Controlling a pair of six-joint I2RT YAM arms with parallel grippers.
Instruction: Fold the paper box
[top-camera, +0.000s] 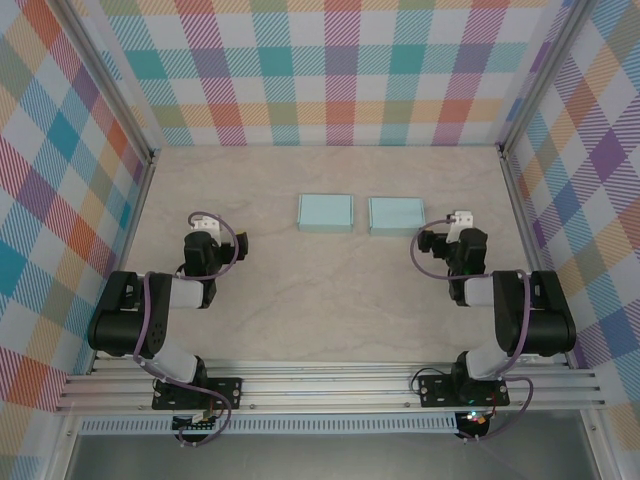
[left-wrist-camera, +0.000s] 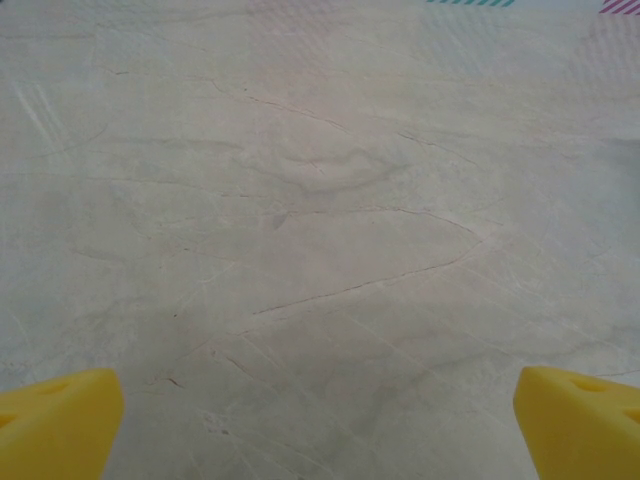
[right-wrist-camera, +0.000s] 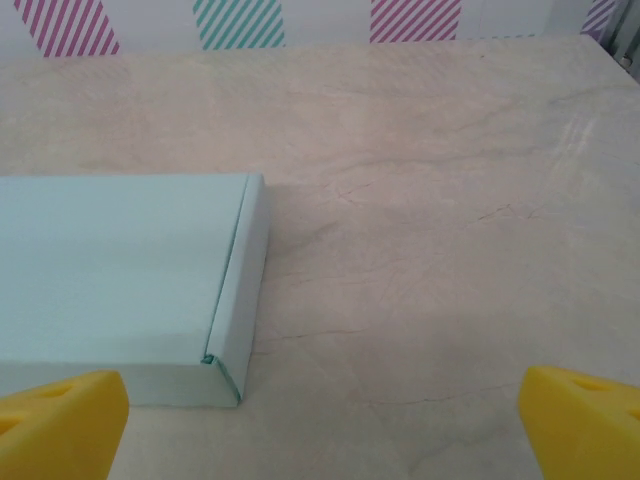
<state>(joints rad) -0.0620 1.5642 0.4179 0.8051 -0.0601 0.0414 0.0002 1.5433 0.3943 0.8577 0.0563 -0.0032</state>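
Two flat pale-blue paper boxes lie side by side at the table's middle back: the left box and the right box, both with closed tops. My right gripper sits just right of the right box, and its wrist view shows that box's near right corner ahead to the left. The right gripper is open, its yellow fingertips wide apart over bare table. My left gripper rests well left of the boxes. It is open too, with only tabletop between its fingertips.
The beige marbled table is fenced by plaid walls on the left, back and right. Metal rails run along the near edge where both arm bases are bolted. Bare surface lies between the arms and in front of the boxes.
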